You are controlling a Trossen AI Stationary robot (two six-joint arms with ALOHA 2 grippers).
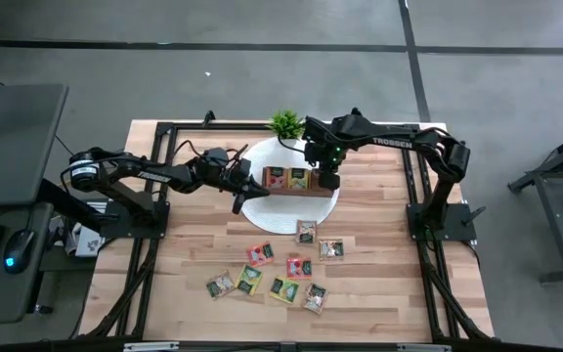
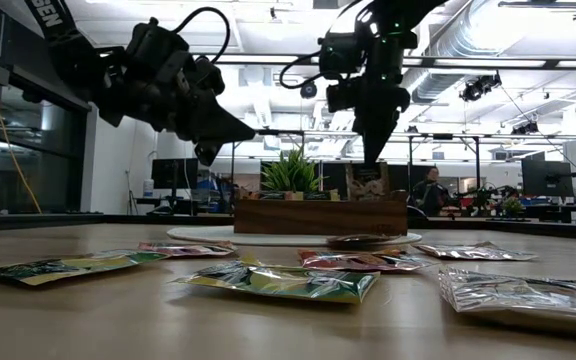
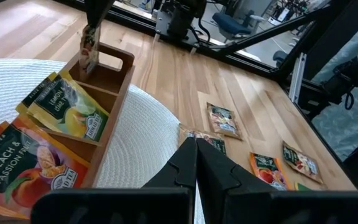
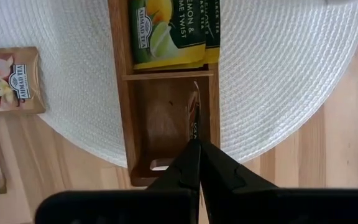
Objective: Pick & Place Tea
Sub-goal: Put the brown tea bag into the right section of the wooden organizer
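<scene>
The right gripper (image 4: 194, 149) is pinched shut on a thin tea sachet (image 4: 194, 115), holding it on edge and hanging it straight down into the empty end compartment of the brown wooden three-compartment tray (image 1: 299, 179). That upright hold probably lets the flat packet slip between the tray walls. The tray sits on a round white woven mat (image 1: 262, 207) near the far edge of the bench (image 1: 379, 293). The left gripper (image 1: 238, 205) hovers closed and empty over the mat's near-left rim, clear of the work. Loose sachets (image 1: 291, 266) lie scattered toward the near edge, awaiting collection.
</scene>
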